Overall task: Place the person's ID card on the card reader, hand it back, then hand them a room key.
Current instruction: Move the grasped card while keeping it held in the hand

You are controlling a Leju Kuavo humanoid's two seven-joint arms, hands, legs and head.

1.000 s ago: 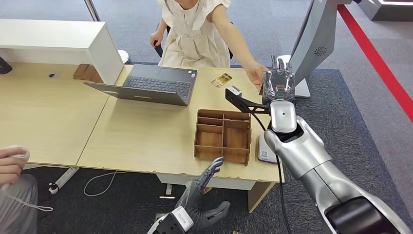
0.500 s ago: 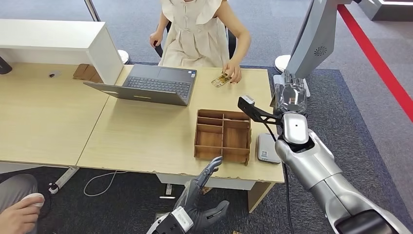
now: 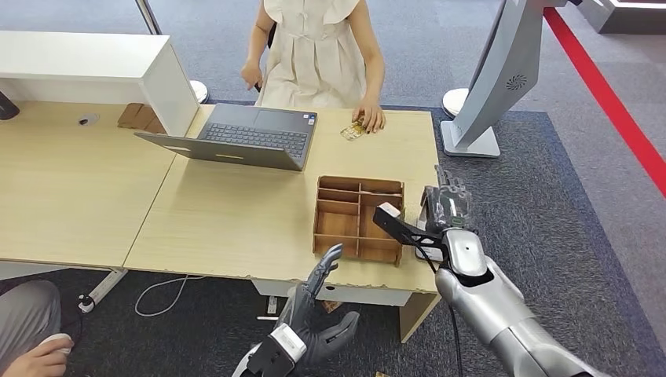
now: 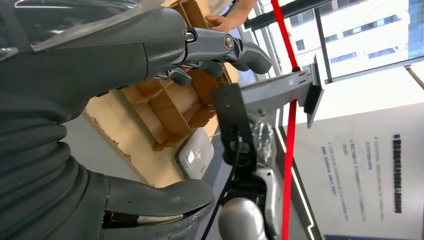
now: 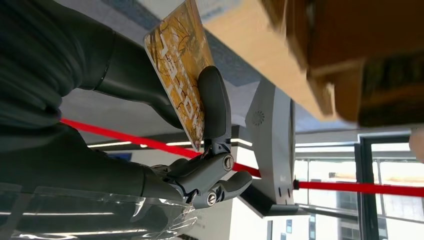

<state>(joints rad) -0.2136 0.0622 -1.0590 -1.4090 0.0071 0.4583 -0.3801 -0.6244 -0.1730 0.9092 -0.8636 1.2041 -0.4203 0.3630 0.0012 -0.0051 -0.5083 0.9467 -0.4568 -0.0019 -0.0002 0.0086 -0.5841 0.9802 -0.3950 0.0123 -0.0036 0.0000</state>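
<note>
A: Your right hand [image 3: 448, 206] is over the near right corner of the desk [image 3: 236, 212], just past the wooden divided tray [image 3: 360, 218], fingers pointing away from you.

B: And it's carrying something. In the right wrist view your thumb and a finger pinch a gold patterned card [image 5: 181, 70], its face slanted toward the camera, standing up out of the grip.

A: So that hand grips the card. The grey card reader [image 4: 194, 159] lies on the desk right beside the tray, at the table's edge. From the head view your right hand and its bracket cover most of it.

B: I can't tell whether the card touches the reader; the wrist view shows it in the air against the room behind.

A: Your left hand [image 3: 314, 326] is held above desk height, by the front edge of the desk, fingers spread and holding nothing. One finger points up toward the tray.

B: Across the desk, the person [image 3: 318, 51] in the pale dress sits by the open laptop [image 3: 243, 137]. One of their hands [image 3: 369, 119] rests on the tabletop over a small gold card [image 3: 353, 129] next to the laptop.

A: Bottom left of the head view, another person's hand [image 3: 39, 359] and grey trouser leg are in frame, well apart from your arms.
</note>
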